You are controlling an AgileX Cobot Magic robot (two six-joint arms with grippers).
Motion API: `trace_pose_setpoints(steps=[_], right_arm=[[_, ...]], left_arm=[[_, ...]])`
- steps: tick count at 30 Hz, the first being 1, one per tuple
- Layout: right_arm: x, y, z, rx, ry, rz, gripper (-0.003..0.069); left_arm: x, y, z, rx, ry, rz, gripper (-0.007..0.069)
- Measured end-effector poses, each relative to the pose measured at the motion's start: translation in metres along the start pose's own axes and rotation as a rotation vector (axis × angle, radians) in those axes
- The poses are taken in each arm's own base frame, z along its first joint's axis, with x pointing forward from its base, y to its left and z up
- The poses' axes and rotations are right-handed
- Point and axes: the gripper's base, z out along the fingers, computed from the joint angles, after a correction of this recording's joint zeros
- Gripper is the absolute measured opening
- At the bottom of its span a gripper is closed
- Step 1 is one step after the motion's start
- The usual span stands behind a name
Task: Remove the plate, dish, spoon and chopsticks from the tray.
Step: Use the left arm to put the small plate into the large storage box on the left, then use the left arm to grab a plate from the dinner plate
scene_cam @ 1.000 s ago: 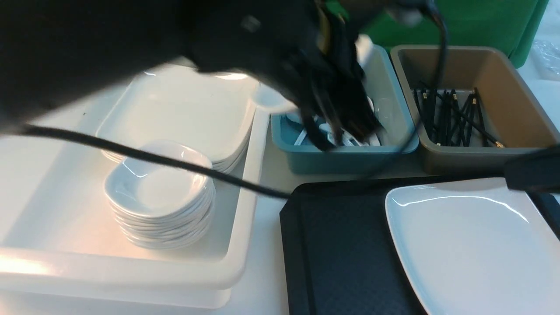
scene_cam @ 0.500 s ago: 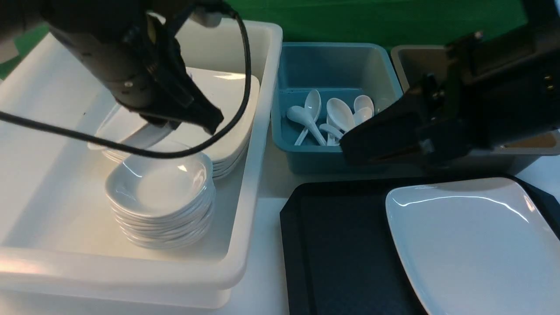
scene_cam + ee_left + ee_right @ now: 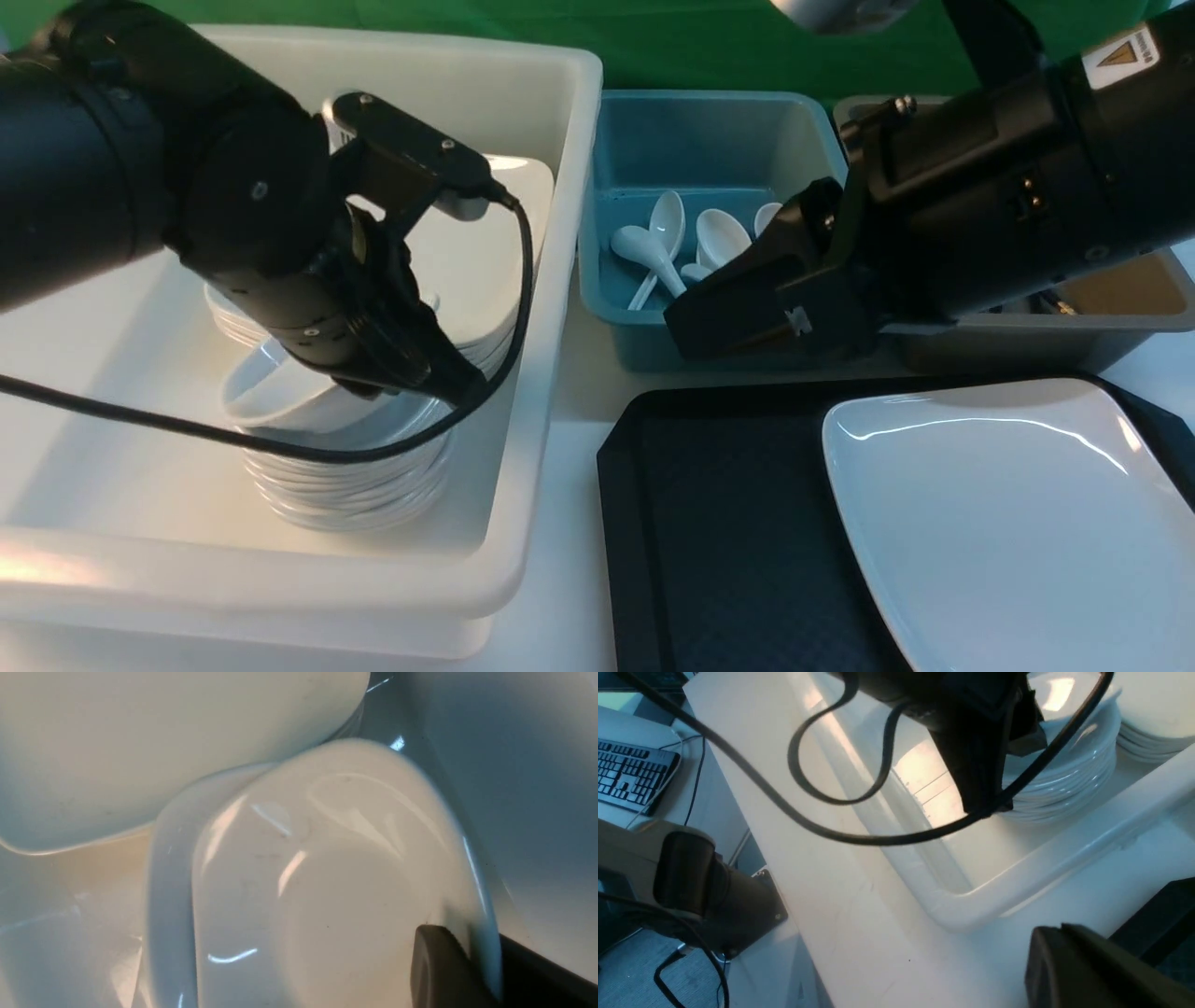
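Note:
My left gripper [image 3: 448, 378] hangs inside the white tub [image 3: 523, 439], starting to open on the rim of a small white dish [image 3: 271, 387]. The dish is tilted just above a stack of like dishes [image 3: 345, 476]. In the left wrist view the dish [image 3: 327, 882] fills the frame, its rim between the gripper's fingers. The large white plate [image 3: 1008, 523] lies on the black tray [image 3: 738, 523]. My right gripper [image 3: 681, 331] is shut and empty, hovering between the blue tub [image 3: 709, 140] and the tray. White spoons [image 3: 719, 238] lie in the blue tub. The chopsticks are hidden.
A stack of large plates [image 3: 485, 252] sits at the back of the white tub. The brown tub [image 3: 1120, 317] is mostly covered by my right arm. A black cable [image 3: 140, 420] loops over the white tub. The right wrist view shows the tub's corner [image 3: 971, 905].
The left arm has come down with the dish from over the plate stack to just above the dish stack. The right gripper has shifted left along the blue tub's front.

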Motion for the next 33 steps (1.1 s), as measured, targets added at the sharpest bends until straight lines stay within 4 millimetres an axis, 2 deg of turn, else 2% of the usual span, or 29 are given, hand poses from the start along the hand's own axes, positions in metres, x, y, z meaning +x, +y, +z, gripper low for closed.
trace_pose_setpoints(steps=[4,8,10,13,15,18,21,22,23,24,25,27,30,33], right_arm=[[0.0,-0.001,-0.001,0.02,0.003,0.006,0.0023],[0.0,-0.008,-0.015,0.183,0.025,-0.008,0.0023],[0.0,-0.01,-0.029,0.283,0.028,-0.019,0.0023],[0.004,-0.011,-0.052,0.425,0.035,-0.039,0.0025],[0.011,-0.011,-0.069,0.531,0.062,-0.045,0.0026],[0.025,-0.011,-0.097,0.691,0.119,-0.015,0.0027],[0.035,-0.008,-0.122,0.818,0.102,0.012,0.0027],[0.038,-0.007,-0.13,0.848,0.082,0.017,0.0025],[0.041,-0.006,-0.135,0.864,0.07,0.023,0.0024],[0.047,-0.006,-0.142,0.886,0.056,0.041,0.0024],[0.051,-0.007,-0.146,0.902,0.05,0.062,0.0024],[0.066,-0.013,-0.151,0.944,0.054,0.129,0.0023],[0.089,-0.027,-0.147,0.977,0.112,0.212,0.0023],[0.121,-0.044,-0.132,0.965,0.217,0.325,0.0023]], left_arm=[[0.0,0.0,0.0,0.0,0.004,-0.003,0.0284],[-0.005,0.0,-0.008,0.026,-0.002,-0.04,0.0465],[-0.012,0.0,-0.02,0.05,-0.033,-0.07,0.0505],[-0.023,0.0,-0.041,0.087,-0.094,-0.106,0.0521],[-0.031,-0.003,-0.055,0.121,-0.144,-0.118,0.0513],[-0.044,-0.021,-0.075,0.205,-0.222,-0.113,0.0426],[-0.06,-0.05,-0.083,0.307,-0.246,-0.11,0.0248],[-0.068,-0.065,-0.08,0.349,-0.24,-0.094,0.0143],[-0.071,-0.071,-0.08,0.367,-0.24,-0.089,0.0107],[-0.079,-0.084,-0.071,0.397,-0.215,-0.075,0.0058],[-0.083,-0.091,-0.068,0.413,-0.209,-0.067,0.0038],[-0.094,-0.111,-0.048,0.44,-0.163,-0.048,0.0019],[-0.105,-0.13,-0.028,0.45,-0.124,-0.024,0.0023],[-0.116,-0.148,0.007,0.449,-0.071,-0.009,0.0069]])
